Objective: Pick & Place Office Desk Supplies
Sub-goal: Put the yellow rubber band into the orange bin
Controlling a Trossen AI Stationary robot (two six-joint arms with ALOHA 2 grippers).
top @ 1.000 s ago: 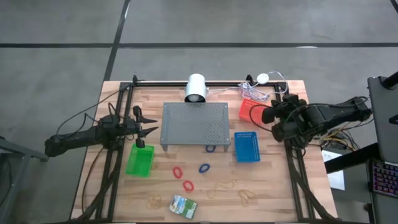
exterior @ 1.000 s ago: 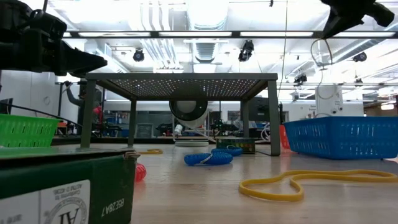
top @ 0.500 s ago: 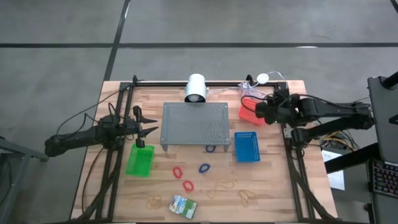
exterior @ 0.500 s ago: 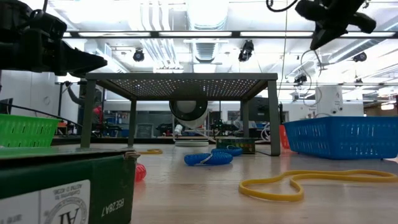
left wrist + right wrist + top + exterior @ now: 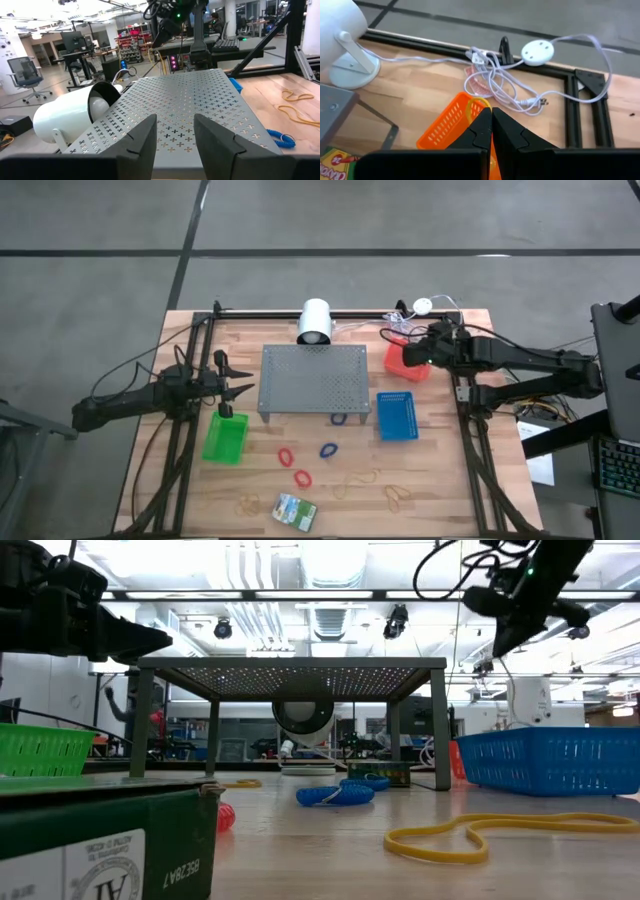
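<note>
Your right gripper [image 5: 490, 131] is pinched shut on a thin tan band [image 5: 479, 107] over the red basket [image 5: 403, 360]. Your left gripper [image 5: 172, 131] waits open.

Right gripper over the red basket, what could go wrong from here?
1. The right gripper looks shut on a thin tan rubber band near the rim of the red basket; let go here, the band may hang on the rim or land outside.
2. A tangled white cable lies right beside that basket; a low move could snag it.
The left gripper waits open beside the grey stand.
</note>
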